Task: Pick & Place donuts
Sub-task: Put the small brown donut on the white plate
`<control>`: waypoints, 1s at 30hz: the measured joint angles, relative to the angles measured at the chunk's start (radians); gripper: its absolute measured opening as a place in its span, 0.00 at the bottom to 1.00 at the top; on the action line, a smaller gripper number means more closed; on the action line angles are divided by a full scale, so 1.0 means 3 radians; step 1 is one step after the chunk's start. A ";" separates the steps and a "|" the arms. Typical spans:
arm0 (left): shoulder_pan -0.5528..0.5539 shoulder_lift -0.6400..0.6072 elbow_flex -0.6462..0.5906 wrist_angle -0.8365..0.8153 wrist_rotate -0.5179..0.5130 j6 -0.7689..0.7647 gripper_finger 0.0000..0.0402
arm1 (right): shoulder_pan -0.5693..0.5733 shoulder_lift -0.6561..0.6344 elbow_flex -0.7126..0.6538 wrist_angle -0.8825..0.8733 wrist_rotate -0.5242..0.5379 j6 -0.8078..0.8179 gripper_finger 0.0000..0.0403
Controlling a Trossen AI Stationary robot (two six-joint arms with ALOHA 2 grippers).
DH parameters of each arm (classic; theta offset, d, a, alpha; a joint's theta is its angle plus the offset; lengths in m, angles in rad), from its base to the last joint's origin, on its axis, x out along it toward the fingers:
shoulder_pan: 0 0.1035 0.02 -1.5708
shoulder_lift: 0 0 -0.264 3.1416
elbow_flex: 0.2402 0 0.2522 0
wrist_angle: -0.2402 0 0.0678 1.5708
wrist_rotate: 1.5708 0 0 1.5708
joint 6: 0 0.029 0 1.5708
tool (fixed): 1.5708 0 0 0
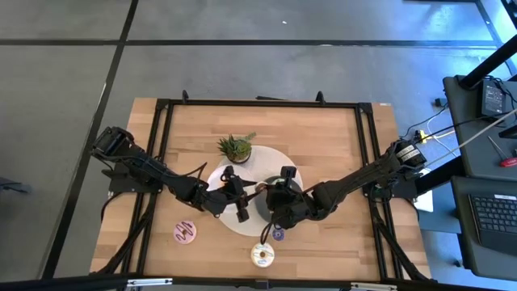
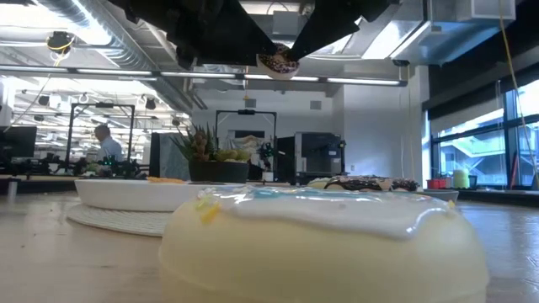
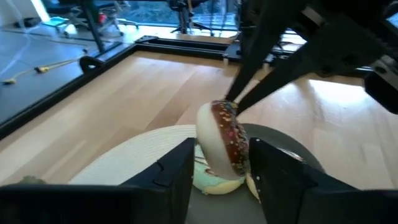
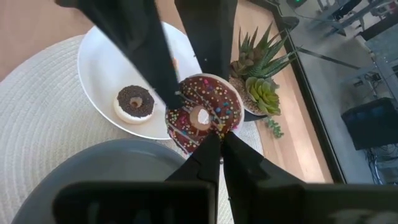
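A chocolate-iced donut with coloured sprinkles (image 4: 202, 115) hangs in the air above the plates, between both grippers. My right gripper (image 4: 219, 142) is shut on its rim. My left gripper (image 3: 221, 163) comes from the opposite side, its fingers closing on the donut's two faces. The low view shows the same donut (image 2: 278, 63) high above the table. On the white plate (image 4: 99, 68) lies a small brown donut (image 4: 135, 102). A pale green donut (image 3: 214, 182) lies under the held one. My left gripper has the donut between its two fingers, one finger (image 3: 264, 165) beside the iced face (image 3: 235, 140), the other (image 3: 180, 168) beside the pale underside. The donut stands on edge, lifted clear. My right gripper pinches the donut's outer rim (image 4: 217, 129) at its fingertips, on the side away from my left gripper.
A potted plant (image 1: 236, 148) stands behind the plates. A dark grey plate (image 1: 279, 200) sits beside the white plate on a round woven mat (image 1: 242, 218). On the bare table lie a pink donut (image 1: 185, 232), a white-iced donut (image 1: 262, 255) and a purple mini donut (image 1: 278, 234).
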State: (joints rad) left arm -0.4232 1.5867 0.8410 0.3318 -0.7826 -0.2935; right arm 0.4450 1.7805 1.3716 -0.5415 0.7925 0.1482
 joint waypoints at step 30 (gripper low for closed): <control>-0.0028 -0.0178 0.0000 -0.0592 0.0158 -0.0454 0.05 | 0.0227 -0.0537 -0.0089 -0.0891 -0.0492 0.0107 0.42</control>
State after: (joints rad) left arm -0.4316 1.5332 0.8410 0.1543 -0.7353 -0.4297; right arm 0.5132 1.6195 1.3449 -0.8087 0.6450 0.1802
